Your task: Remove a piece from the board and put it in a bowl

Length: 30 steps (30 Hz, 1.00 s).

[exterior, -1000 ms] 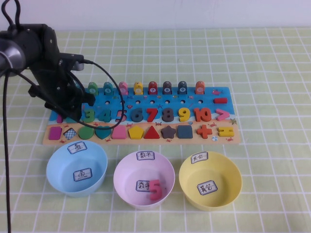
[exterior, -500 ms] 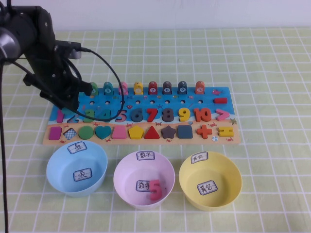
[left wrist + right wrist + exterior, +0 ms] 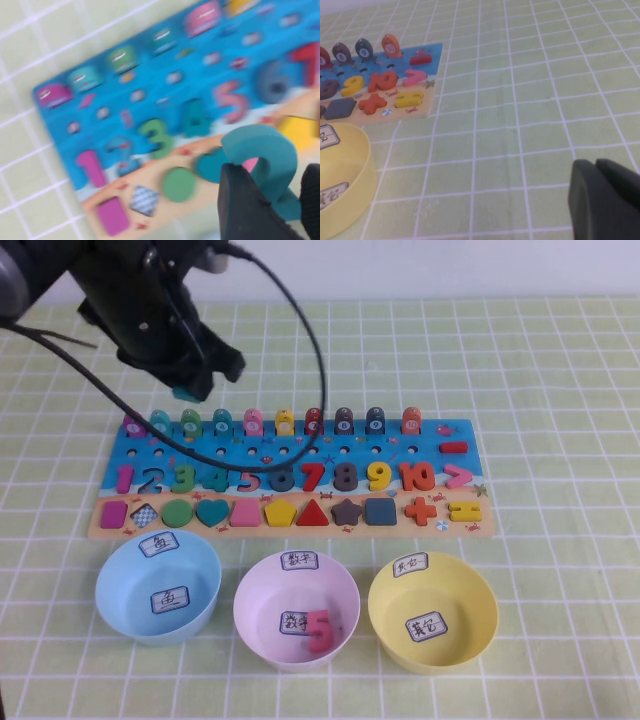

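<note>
Green-checked tablecloth (image 3: 560, 390), your left gripper (image 3: 190, 390) clamped on teal "2" (image 3: 267, 160), held high over board (image 3: 455, 530) far-left end w/ blue bowl (image 3: 262, 592) nearside; right gripper (image 3: 607, 200) fingers pressed together off board's right.

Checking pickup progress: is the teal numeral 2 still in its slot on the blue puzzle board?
Out. The left hand holds the teal numeral 2 above the blue puzzle board; its slot shows empty.
</note>
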Each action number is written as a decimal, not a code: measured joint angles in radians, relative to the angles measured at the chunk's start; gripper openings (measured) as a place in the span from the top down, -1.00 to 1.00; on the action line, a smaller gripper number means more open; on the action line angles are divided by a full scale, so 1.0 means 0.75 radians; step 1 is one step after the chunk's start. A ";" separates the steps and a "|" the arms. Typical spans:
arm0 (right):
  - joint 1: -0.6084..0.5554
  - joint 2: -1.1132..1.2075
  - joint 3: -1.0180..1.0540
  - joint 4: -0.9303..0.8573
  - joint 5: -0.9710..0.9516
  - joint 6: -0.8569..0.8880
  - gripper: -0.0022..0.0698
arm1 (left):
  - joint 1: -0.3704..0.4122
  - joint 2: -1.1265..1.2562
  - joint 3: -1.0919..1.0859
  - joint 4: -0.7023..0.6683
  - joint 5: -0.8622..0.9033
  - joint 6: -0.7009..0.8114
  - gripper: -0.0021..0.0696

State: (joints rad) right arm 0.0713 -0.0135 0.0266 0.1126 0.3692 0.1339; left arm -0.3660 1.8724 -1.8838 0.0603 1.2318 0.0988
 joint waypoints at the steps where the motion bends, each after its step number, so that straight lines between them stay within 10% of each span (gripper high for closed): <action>1: 0.000 0.000 0.000 0.000 0.000 0.000 0.99 | -0.026 -0.026 0.015 -0.003 0.000 0.006 0.37; 15: 0.000 0.000 0.000 0.000 0.000 0.000 0.99 | -0.438 -0.295 0.755 -0.022 -0.232 -0.058 0.38; 30: 0.000 0.000 0.000 0.000 0.000 0.000 0.99 | -0.460 -0.130 0.805 -0.061 -0.375 -0.022 0.24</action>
State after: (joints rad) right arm 0.0713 -0.0135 0.0266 0.1126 0.3692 0.1339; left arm -0.7108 1.7750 -1.2798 0.0145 0.9506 0.0826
